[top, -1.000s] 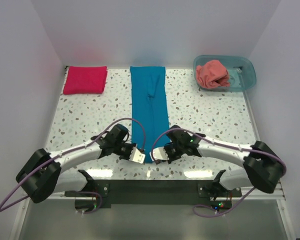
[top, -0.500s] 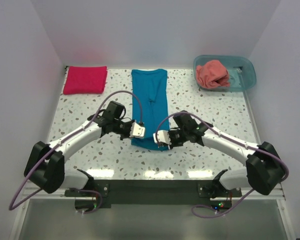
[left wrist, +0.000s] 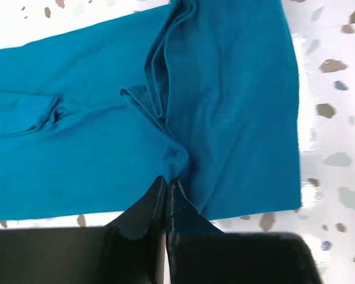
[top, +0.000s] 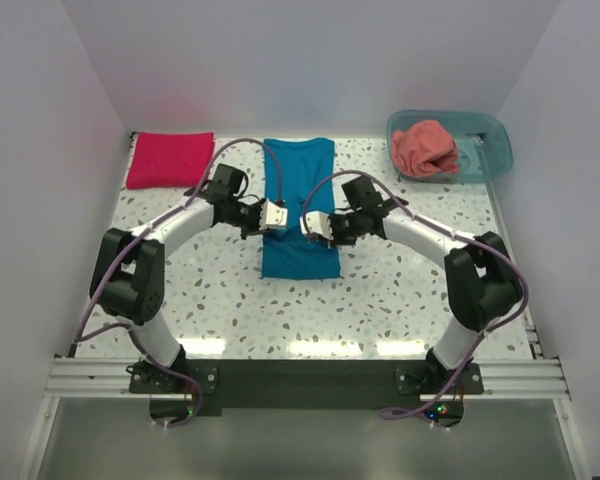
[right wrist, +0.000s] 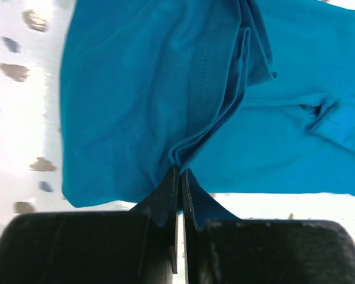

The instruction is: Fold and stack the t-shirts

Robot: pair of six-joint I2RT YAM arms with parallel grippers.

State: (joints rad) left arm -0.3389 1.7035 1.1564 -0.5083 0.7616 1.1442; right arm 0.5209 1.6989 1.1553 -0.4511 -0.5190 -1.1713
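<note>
A teal-blue t-shirt (top: 300, 258) lies as a long strip in the middle of the table, its near end lifted and doubled back over the rest. My left gripper (top: 279, 216) is shut on a pinch of that lifted edge (left wrist: 176, 155). My right gripper (top: 314, 222) is shut on the same edge a little to the right, the cloth bunching at its tips (right wrist: 180, 171). A crimson-magenta t-shirt (top: 170, 159) rests folded at the far left corner. A salmon-coral t-shirt (top: 425, 147) sits crumpled in the tub.
A translucent teal plastic tub (top: 488, 150) stands at the far right corner. White walls close the table on the left, back and right. The speckled tabletop (top: 410, 290) shows bare near the arm bases.
Both grippers have travelled from the near edge toward the far end, carrying the teal shirt's near hem with them. The shirt's visible length has shortened as it doubles over.
</note>
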